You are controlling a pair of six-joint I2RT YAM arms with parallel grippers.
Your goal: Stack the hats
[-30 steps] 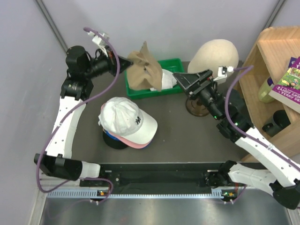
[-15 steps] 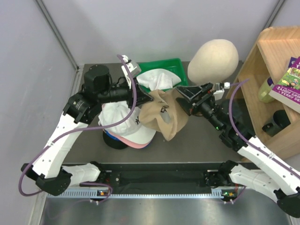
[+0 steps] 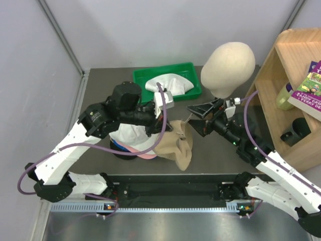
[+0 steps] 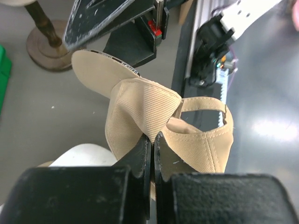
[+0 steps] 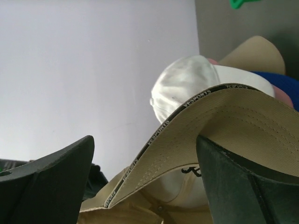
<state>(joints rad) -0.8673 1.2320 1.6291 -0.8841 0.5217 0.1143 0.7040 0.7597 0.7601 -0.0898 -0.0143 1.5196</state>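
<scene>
Left tool (image 4: pixel 152 140) pinches khaki cap (image 3: pixel 175 145) at crown | right tool (image 5: pixel 145 172) gapes around brim, holding nothing | we centre crown over white cap (image 3: pixel 131 136), level brim, then release.

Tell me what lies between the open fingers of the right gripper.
The brim of the tan hat lies there, inside the open right gripper, which is not closed on it. The right wrist view shows this.
</scene>
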